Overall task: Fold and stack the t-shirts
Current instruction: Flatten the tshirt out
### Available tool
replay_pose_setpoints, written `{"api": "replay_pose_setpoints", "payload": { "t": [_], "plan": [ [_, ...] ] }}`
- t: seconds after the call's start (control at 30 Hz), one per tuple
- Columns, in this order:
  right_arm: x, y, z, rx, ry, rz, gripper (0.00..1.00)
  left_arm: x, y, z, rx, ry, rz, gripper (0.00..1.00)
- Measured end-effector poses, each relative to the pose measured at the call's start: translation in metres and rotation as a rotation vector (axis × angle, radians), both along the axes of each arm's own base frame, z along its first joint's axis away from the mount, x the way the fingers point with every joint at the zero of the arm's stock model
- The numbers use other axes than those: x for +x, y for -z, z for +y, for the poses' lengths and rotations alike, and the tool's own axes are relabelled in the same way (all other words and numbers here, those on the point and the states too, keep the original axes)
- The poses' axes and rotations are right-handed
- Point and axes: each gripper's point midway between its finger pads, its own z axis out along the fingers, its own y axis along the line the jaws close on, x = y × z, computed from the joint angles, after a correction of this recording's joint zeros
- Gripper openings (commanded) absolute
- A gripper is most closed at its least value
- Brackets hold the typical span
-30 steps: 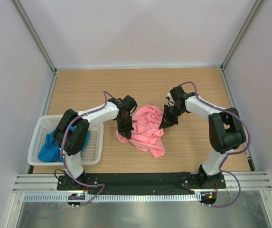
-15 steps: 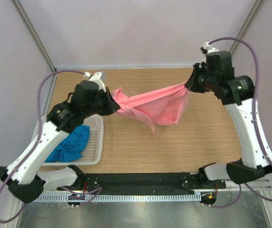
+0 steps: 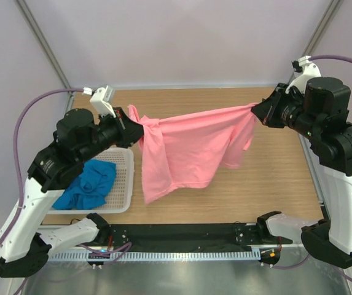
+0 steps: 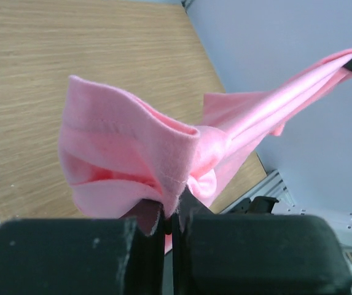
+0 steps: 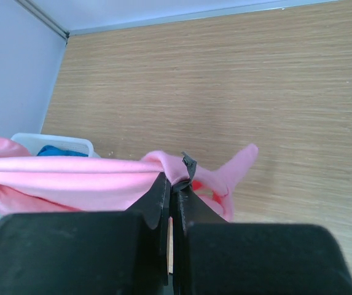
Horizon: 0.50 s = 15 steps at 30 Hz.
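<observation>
The salmon pink t-shirt (image 3: 188,150) is held up over the table (image 3: 268,184), stretched between the two arms. Its long axis runs left to right, from the left gripper (image 3: 134,130) to the right gripper (image 3: 257,111). Each gripper is clamped on a bunched edge, so neither is nearer, and the body hangs below that line. The blue t-shirt (image 3: 89,184) is seen in the basket (image 3: 125,184), beside the left arm.
</observation>
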Motion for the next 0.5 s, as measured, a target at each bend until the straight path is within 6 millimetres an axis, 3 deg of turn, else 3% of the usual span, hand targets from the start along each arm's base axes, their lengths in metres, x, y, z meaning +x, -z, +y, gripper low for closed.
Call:
{"api": "replay_pose_setpoints", "payload": {
  "t": [0.23, 0.5],
  "plan": [
    [-0.008, 0.002, -0.011, -0.005, 0.05, 0.012, 0.01, 0.006, 0.026, -0.018, 0.037, 0.058, 0.066, 0.0],
    [-0.018, 0.02, -0.02, -0.036, 0.078, 0.068, 0.01, 0.013, 0.036, -0.023, 0.081, 0.073, 0.072, 0.0]
  ]
}}
